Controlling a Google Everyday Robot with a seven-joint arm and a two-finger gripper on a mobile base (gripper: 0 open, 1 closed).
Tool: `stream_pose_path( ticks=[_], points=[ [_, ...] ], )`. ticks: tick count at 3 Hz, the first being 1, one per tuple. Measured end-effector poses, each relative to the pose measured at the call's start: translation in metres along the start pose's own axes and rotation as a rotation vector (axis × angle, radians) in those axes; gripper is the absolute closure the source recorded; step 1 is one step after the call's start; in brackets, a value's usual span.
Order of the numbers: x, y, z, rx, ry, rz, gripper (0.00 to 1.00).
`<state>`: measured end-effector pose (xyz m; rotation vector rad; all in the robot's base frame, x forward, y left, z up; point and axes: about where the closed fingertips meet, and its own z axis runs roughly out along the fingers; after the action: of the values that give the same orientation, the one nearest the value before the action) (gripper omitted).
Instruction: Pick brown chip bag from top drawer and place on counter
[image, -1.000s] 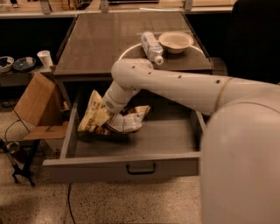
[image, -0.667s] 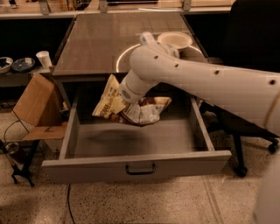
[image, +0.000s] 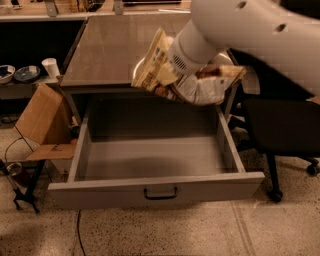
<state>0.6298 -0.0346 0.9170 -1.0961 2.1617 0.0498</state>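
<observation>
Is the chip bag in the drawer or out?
Out. The gripper holds the chip bag in the air above the open drawer, by the counter.

Office lab: swivel chair (image: 285, 125), cardboard box (image: 42, 116); jaws with brown chip bag (image: 151, 70) above drawer (image: 150, 181).

The brown chip bag (image: 159, 64) has been raised out of the top drawer (image: 155, 187) and is now seen in the air above the drawer's rear edge, overlapping the front edge of the counter surface (image: 110, 50). The gripper (image: 172, 72), largely hidden behind wrist and bag, has been lifted with it. The arm now enters from the upper right.
</observation>
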Motion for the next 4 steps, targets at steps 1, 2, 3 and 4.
stream_pose_path(
  ticks=[1, 2, 3, 4],
  points=[
    [-0.043, -0.036, -0.048, 0.096, -0.037, -0.033, 1.00],
    [-0.086, -0.066, -0.058, 0.176, -0.010, -0.018, 1.00],
    [-0.129, -0.056, -0.070, 0.193, -0.029, -0.037, 1.00],
    [-0.129, -0.056, -0.070, 0.194, -0.032, -0.037, 1.00]
  ],
)
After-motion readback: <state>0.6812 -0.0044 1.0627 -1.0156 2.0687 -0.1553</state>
